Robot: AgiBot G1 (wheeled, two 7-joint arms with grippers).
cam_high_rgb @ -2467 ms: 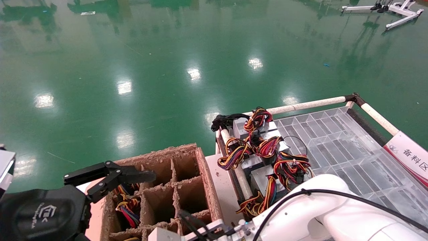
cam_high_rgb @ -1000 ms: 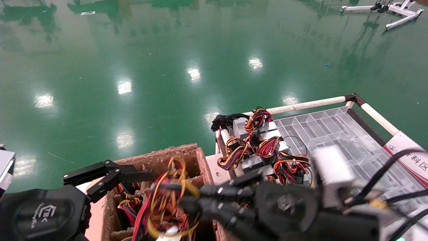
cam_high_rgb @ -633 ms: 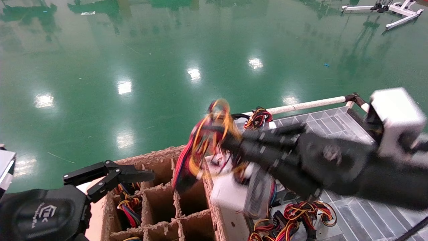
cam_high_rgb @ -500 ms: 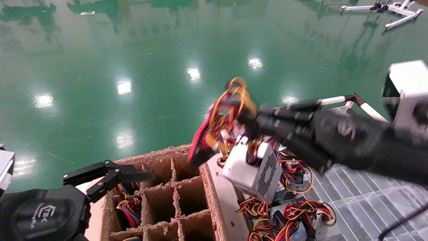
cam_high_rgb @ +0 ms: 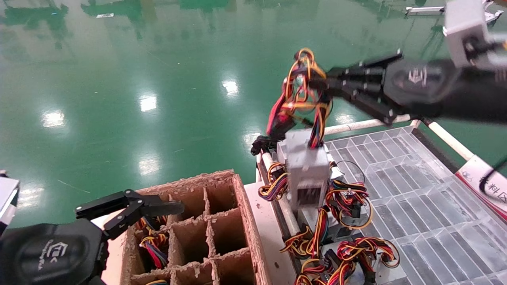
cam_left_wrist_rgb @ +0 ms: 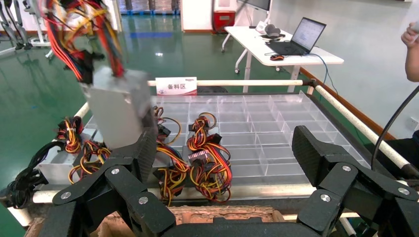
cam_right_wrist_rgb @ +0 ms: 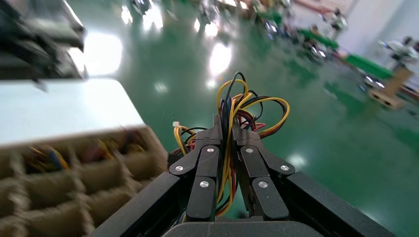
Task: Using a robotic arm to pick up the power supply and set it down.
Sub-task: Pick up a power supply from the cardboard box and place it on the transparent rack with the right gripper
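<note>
Lifted since before, the power supply (cam_high_rgb: 307, 170) hangs upright, vent face toward the robot, from right gripper (cam_high_rgb: 317, 84) jaws clenching its wires (cam_high_rgb: 301, 85).

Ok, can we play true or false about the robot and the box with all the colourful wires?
1. The right pincer grips the power supply by its metal box. False: it pinches the wire bundle, and the box dangles below.
2. The power supply hangs in the air above the clear tray. True.
3. The left pincer is shut on a wire. False: it is open and holds nothing, beside the cardboard box.
4. Other power supplies lie on the tray. True.
5. Every cell of the cardboard box is full. False: several cells look empty.
</note>
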